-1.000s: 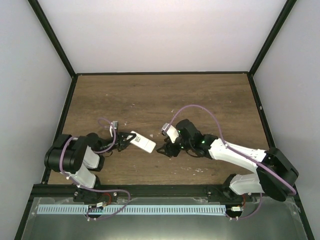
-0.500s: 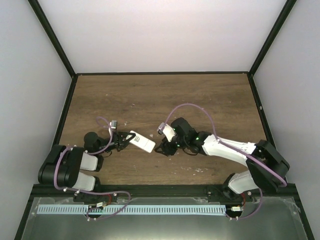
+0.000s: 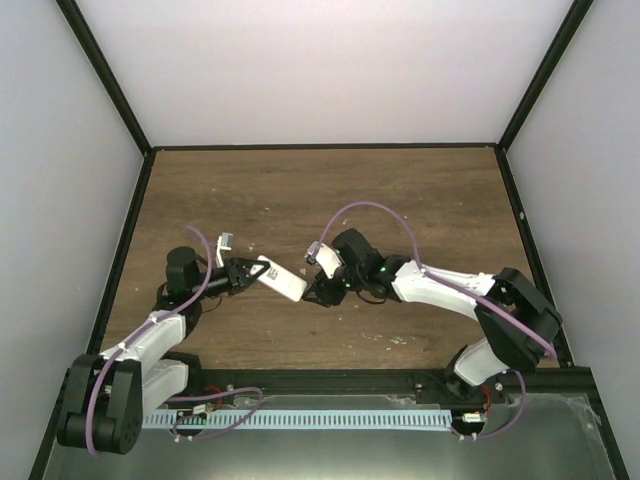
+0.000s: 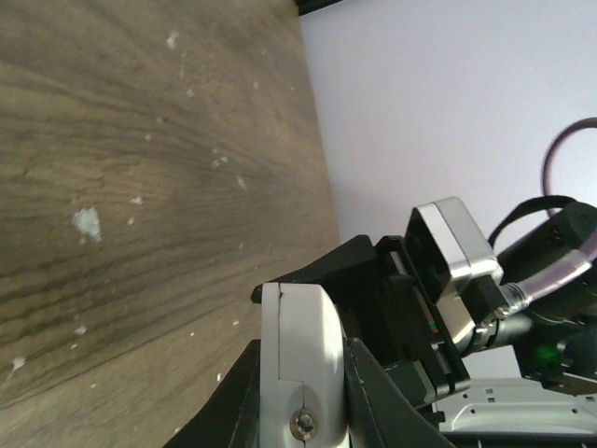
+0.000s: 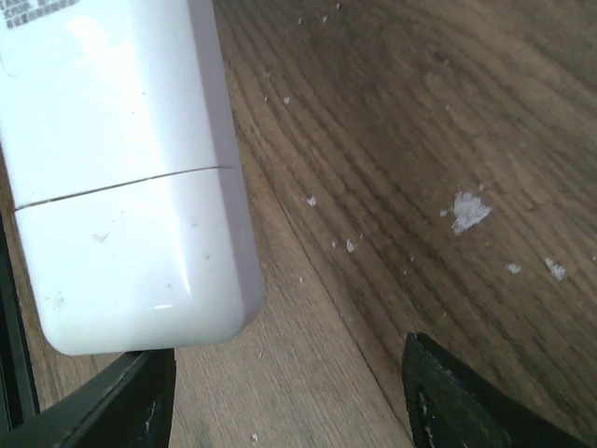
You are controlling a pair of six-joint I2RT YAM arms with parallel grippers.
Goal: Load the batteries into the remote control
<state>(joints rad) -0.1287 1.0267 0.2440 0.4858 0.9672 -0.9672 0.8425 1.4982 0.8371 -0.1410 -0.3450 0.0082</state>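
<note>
**A:** so the left gripper (image 3: 252, 274) is pinching one end of the slim flat white plastic remote control (image 3: 284, 282), mid brown wooden table (image 3: 400, 200). The right gripper (image 5: 289, 411) is spread wide at its free end.

**B:** no batteries in sight though. I'd worry a nudge from the right twists it out of that end-only pinch.

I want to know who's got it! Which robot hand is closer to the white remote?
Left. The left gripper is clamped on one end of the remote control; the right gripper is open just off its other end.
</note>
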